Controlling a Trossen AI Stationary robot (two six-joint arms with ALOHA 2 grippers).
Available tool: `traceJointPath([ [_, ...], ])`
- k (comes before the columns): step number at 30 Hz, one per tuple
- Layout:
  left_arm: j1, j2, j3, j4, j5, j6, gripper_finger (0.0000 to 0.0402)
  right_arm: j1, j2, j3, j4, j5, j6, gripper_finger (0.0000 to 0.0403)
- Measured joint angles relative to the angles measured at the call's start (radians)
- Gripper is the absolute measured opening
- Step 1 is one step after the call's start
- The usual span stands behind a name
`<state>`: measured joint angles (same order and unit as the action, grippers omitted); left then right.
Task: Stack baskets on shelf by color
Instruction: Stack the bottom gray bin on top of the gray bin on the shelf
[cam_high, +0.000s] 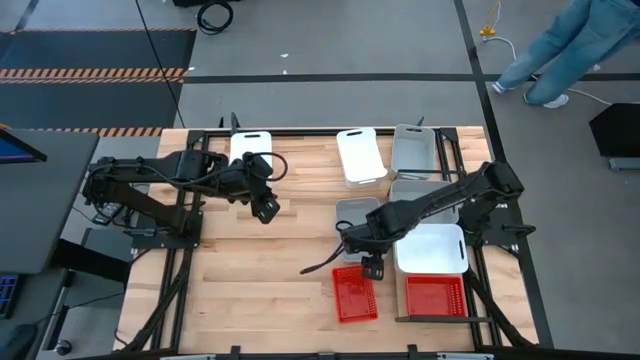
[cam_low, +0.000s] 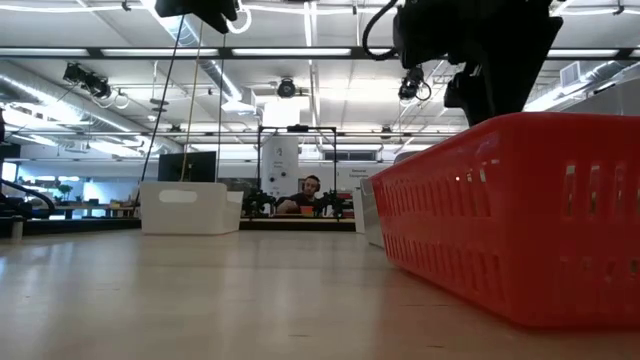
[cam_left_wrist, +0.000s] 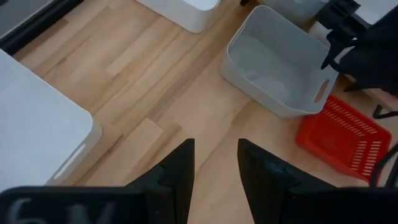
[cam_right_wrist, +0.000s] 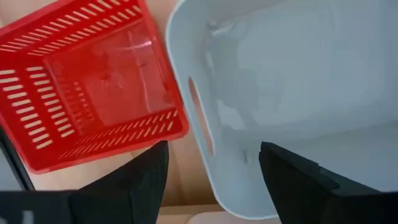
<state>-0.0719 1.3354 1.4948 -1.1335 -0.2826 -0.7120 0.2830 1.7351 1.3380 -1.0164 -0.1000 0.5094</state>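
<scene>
Starting on the left: the left gripper (cam_high: 266, 209) hangs over bare tabletop (cam_high: 250, 270) just near of the white basket (cam_high: 251, 146) at the far-left edge. Its fingers are partly apart with nothing between them, so I'd say it's just parked out of the way.

Further right there's another white basket (cam_high: 360, 155) and a grey one (cam_high: 416, 148) along the far side.

The right gripper (cam_high: 372, 265) sits above the far end of a loose red basket (cam_high: 355, 294), jaws spread wide and empty. A grey basket (cam_high: 357, 213) is just beyond it.

Rightmost, a second red basket (cam_high: 435, 296) and a white one (cam_high: 431, 248) lie side by side, maybe on the shelf, though I can't make the shelf out. The reds look like they're being gathered on the near side.
</scene>
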Motion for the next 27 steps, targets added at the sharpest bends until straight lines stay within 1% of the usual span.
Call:
traceJointPath([
  [8, -0.018, 0.0, 0.0, -0.002, 0.007, -0.004, 0.0128, 0.001, 0.0, 0.0, 0.06, 0.021, -0.032, 0.024],
  [18, -0.018, 0.0, 0.0, -0.002, 0.008, -0.003, 0.0128, 0.012, 0.0, 0.0, 0.062, 0.063, -0.043, 0.0238],
  [27, -0.054, 0.0, 0.0, -0.001, 0.007, -0.002, 0.0128, 0.009, 0.0, 0.0, 0.062, 0.073, -0.041, 0.0238],
])
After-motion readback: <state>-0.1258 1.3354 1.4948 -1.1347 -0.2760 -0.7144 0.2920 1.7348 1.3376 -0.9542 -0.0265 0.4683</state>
